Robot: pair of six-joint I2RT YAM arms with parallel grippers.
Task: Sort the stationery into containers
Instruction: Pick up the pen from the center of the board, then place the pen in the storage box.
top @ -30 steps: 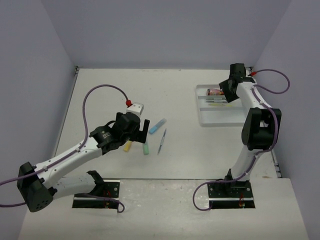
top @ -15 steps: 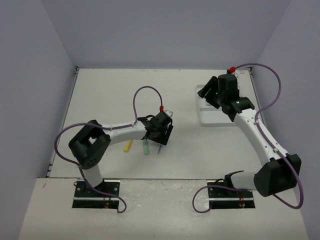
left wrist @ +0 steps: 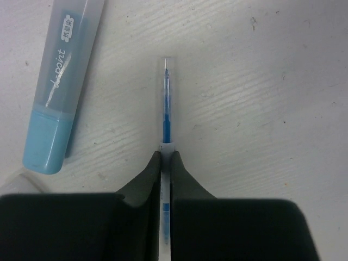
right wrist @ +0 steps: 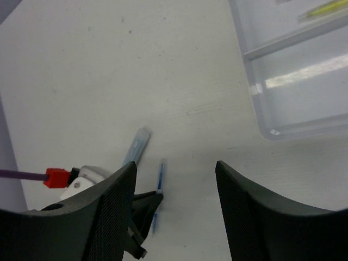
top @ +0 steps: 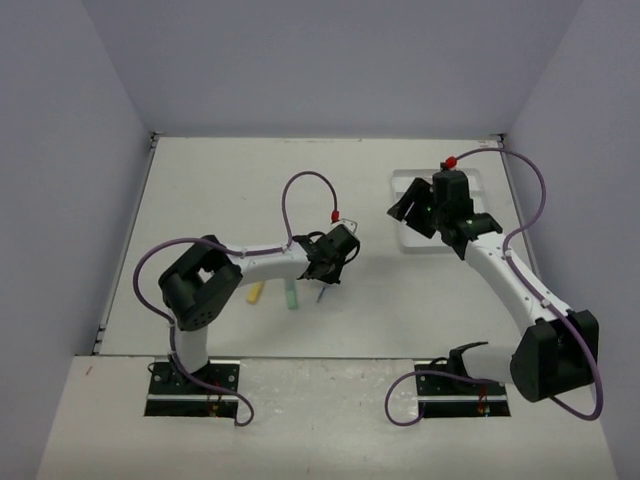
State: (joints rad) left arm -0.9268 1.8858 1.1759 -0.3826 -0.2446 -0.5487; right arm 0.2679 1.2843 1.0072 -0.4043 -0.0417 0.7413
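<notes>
**Q:** Left side; what do you have?

**A:** Your left claw (left wrist: 167, 155) is down at the bench (left wrist: 261, 81), clamped shut on the thin pen (left wrist: 166, 117); the fingers pinch its barrel, and the clear shaft with the blue core sticks out ahead; whether it rests on the surface, cannot tell. The light-blue marker (left wrist: 60, 92) lies just beside the pen, apart from it, darker end toward the claw.

**Q:** And the right?

**A:** Your right claw (right wrist: 175, 166) hangs over the bench, fingers spread, gripping nothing; the white tray (right wrist: 247, 54) sits off to one side of it, with a thin yellow-green pen (right wrist: 326, 8) in a far compartment.

**Q:** Loose items?

**A:** From overhead, the yellow marker (top: 255, 292) and green marker (top: 292, 297) lie near each other by your left forearm.
</notes>
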